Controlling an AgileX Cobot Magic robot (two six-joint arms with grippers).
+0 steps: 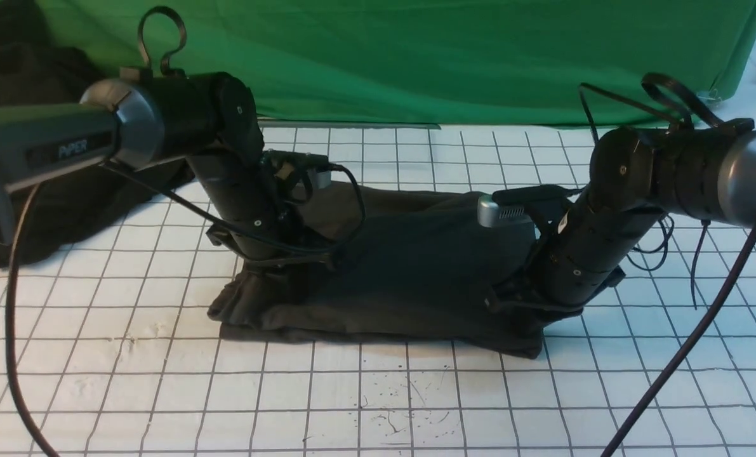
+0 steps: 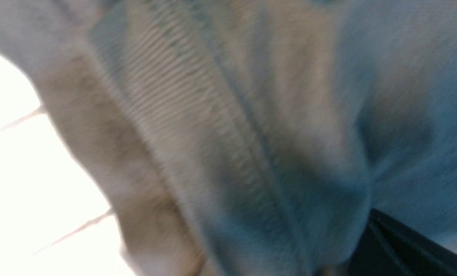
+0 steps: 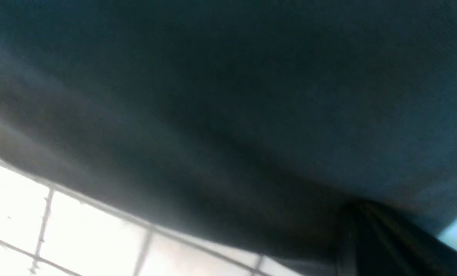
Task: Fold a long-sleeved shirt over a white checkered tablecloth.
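Checkered tablecloth (image 1: 378,393) under shirt (image 1: 409,266), grippers seemingly buried.

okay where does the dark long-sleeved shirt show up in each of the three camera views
Front view: the long-sleeved shirt lies folded at centre, between both arms.
Left wrist view: it fills most of the picture, ribbed band showing, washed pale.
Right wrist view: it fills the upper part, dark and blurred.
Shared landmark: the white checkered tablecloth under its edge.

I see a dark charcoal knit shirt (image 1: 409,266) on white cloth gridded with thin dark lines (image 1: 130,355), a plain green backdrop cloth (image 1: 447,57) behind.
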